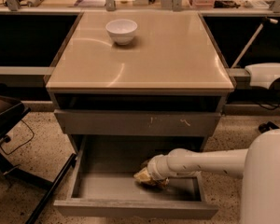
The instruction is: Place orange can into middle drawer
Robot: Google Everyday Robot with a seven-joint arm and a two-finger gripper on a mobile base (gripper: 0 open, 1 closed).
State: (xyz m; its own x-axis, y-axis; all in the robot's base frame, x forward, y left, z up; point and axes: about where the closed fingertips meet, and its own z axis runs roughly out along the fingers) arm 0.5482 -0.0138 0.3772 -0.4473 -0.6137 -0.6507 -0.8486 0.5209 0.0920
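Nearest us the middle drawer (130, 210) stands pulled out, its plain front panel towards us, and the orange can (141, 176) lies low inside its box, right of the middle and close to the floor of it. The end effector (151, 175) is right at the can, on the end of the white arm (200, 162) that reaches in from the right; we cannot tell whether it is clamped on the can or loose of it. We judge the can light, thin-walled and easy to crush further, with slick metal sides, so a grip across its round body is best, firm but not hard. We can read no brand or print on it. Above is the scratched drawer front (140, 122), closed and unlabelled. Further off, the table (177, 64) carries a white bowl (121, 31), which also shows no writing.
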